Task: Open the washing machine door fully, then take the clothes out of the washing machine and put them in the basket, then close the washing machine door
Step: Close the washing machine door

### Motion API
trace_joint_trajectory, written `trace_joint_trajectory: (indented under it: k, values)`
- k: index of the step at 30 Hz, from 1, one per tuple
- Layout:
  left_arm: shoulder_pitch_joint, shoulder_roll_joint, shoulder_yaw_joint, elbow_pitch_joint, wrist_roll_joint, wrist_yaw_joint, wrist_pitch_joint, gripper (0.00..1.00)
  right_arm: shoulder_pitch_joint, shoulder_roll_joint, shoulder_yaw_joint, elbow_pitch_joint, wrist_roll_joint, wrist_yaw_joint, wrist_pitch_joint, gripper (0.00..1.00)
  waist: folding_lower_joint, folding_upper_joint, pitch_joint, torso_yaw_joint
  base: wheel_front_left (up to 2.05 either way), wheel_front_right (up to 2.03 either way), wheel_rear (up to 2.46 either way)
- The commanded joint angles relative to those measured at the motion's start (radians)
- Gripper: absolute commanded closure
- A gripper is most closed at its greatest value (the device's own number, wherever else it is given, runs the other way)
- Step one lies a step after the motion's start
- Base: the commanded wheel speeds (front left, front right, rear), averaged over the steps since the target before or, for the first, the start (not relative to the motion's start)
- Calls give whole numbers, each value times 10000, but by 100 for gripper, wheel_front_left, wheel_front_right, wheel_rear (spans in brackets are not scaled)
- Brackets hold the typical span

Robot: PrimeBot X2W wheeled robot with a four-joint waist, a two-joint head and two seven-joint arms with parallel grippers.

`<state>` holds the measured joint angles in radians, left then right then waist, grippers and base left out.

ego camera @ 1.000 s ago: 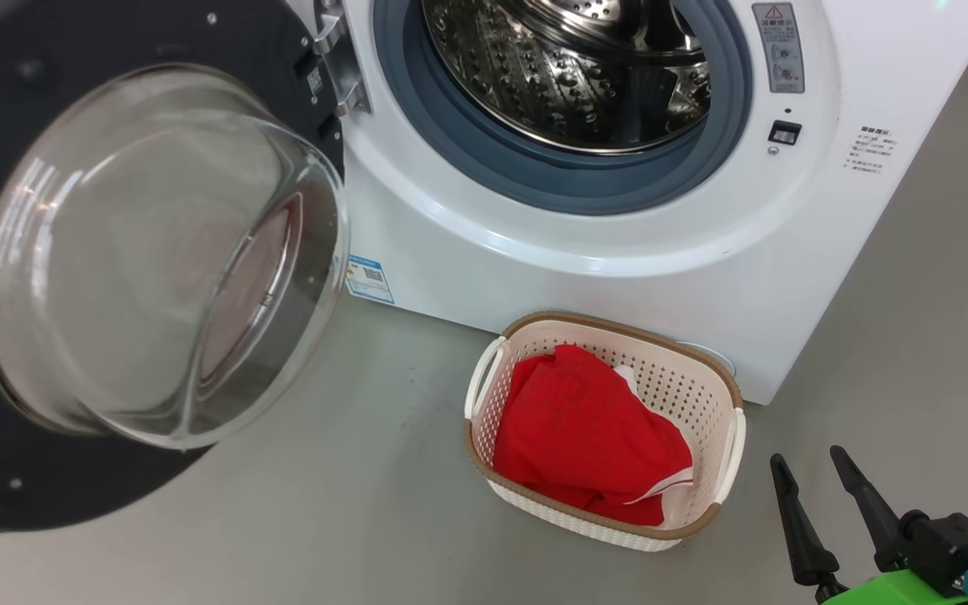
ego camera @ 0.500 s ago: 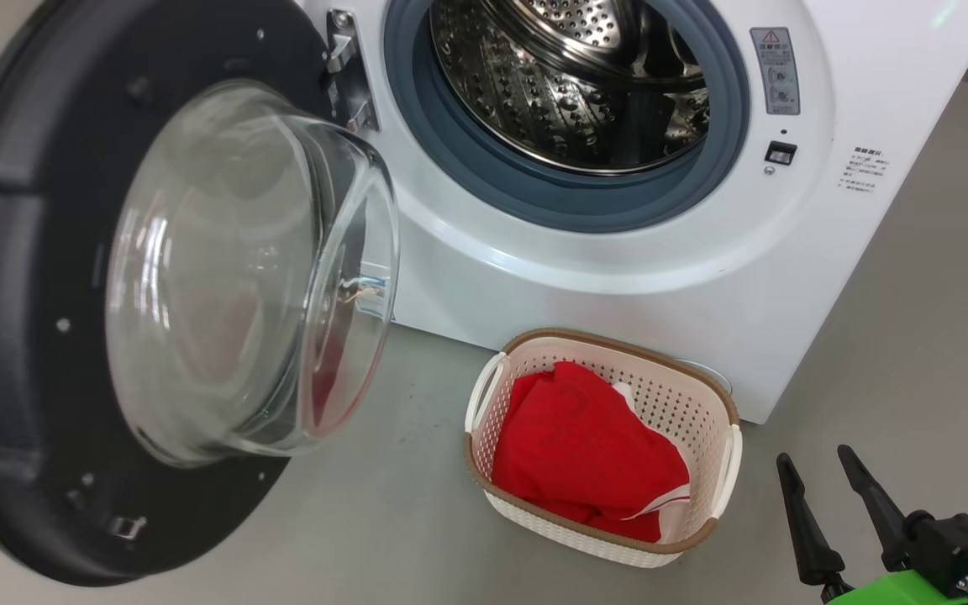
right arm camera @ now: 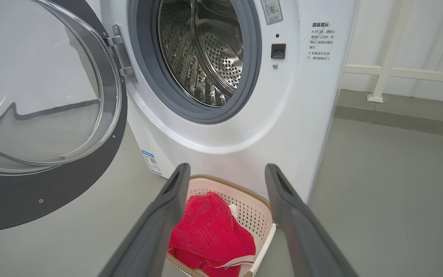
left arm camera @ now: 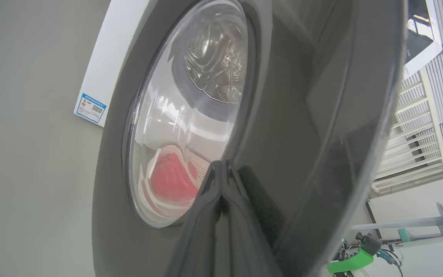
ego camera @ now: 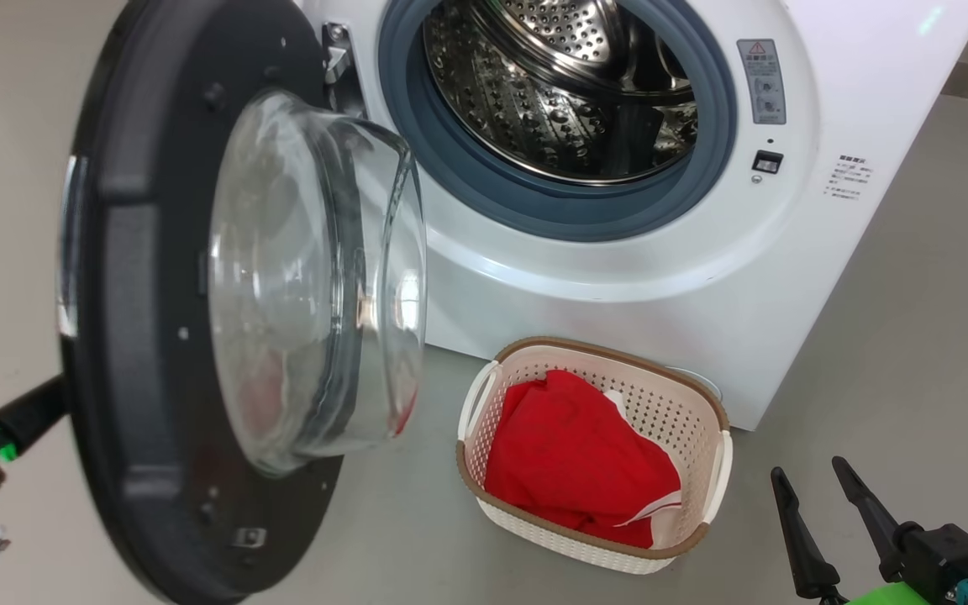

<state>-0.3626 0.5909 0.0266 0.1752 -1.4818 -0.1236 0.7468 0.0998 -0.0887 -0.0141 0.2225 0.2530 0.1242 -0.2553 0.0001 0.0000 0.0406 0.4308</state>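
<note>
Standing swung well out from the opening, the washing machine door [ego camera: 139,294] hangs on its hinge at the left of the washing machine [ego camera: 618,294]. It is turned almost edge-on to the head camera, and its clear glass bowl bulges to the right toward the steel drum [ego camera: 560,92].

The left gripper [left arm camera: 221,166] is clenched, its two dark fingers pressed together with nothing between them. Its tips sit against the glossy black outer face of the door, just beside the window (whether they truly touch the surface cannot be told, since the gloss mirrors them). In the head view this gripper shows at the near left, behind the door's rim.

The basket [ego camera: 669,395] stands on the grey floor [ego camera: 912,336] just in front of the machine, below the grey gasket [ego camera: 534,210]. The clothes [ego camera: 576,454] lie inside it as a red bundle with a strip of white trim at its near right edge.

The right gripper [ego camera: 807,469] hovers released at the near right, fingers spread and holding nothing, apart from the basket. In its own wrist view the two fingers frame the basket and the clothes.
</note>
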Motion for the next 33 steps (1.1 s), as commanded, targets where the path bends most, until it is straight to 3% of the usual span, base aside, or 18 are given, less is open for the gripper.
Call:
trace_joint_trajectory:
  k: [1,9,16,27,33]
  values:
    - [-209,467,269,-579,-274,-71,107,100,-145,-91,262,-249,-85,65,-65,0,-1,0,-2,-53,0,0,0]
    - [-361,179,-460,-1632,-407,-71,61,100,-123,-67,272,-277,-94,65,-65,0,-1,0,16,-226,0,0,0]
    - [-485,-261,-965,-2221,-168,-71,-613,100,-161,-54,288,-265,-103,65,-65,0,-1,0,13,-342,0,0,0]
    - [-50,16,-1244,-1765,47,-71,-1918,100,-110,7,309,-260,-70,65,-65,0,-1,0,-105,-349,0,0,0]
    - [749,21,-1202,-1479,110,-71,-2979,85,-163,36,395,-222,-20,65,-65,0,-1,0,-224,-258,0,0,0]
